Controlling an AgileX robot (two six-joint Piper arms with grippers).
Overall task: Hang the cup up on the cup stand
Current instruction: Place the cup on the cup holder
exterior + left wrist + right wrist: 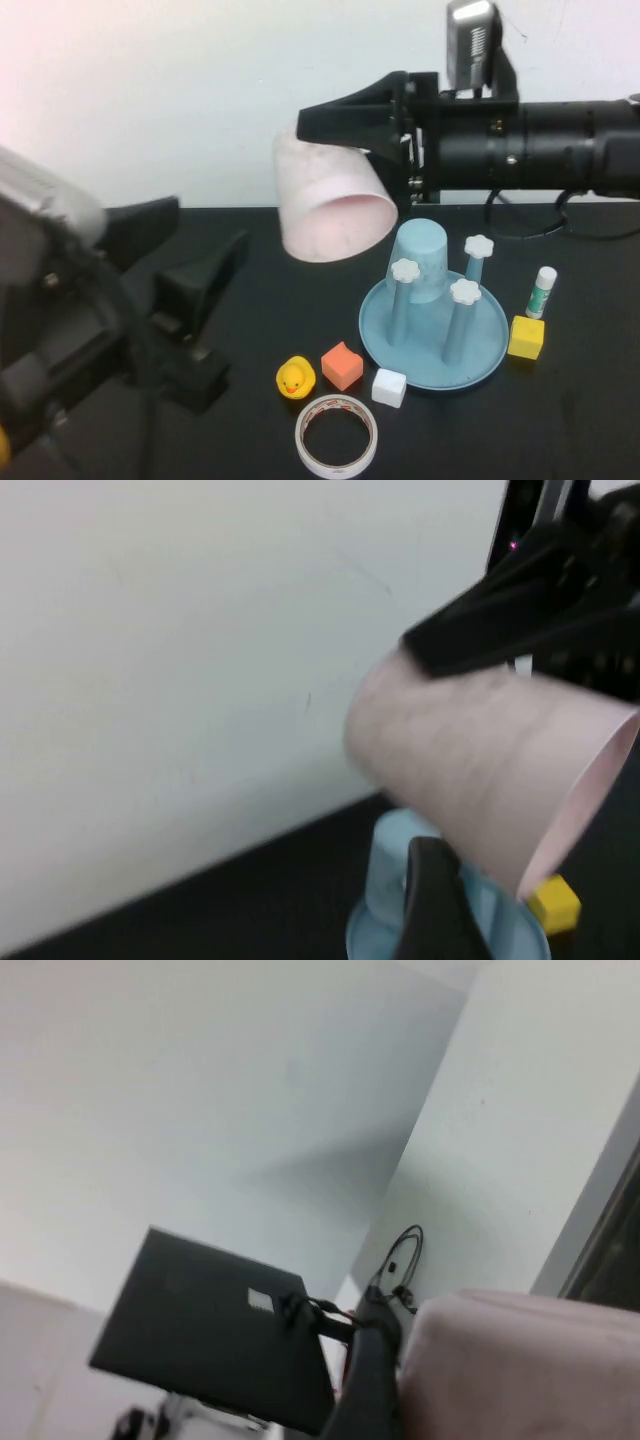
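1. My right gripper point(345, 125) fingers grasp the pale pink cup point(330, 205), a smooth tapered plastic tumbler, tilted in the air left of the cup stand point(435, 340).
2. The cup stand's round blue dish carries flower-capped pegs and an inverted light blue cup point(421, 260).
3. My left gripper point(190, 255) hovers high over the black tabletop point(250, 330), fingers released.

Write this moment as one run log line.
right gripper: holds cup raised, tilted | left gripper: open, high | cup stand: blue cup on peg
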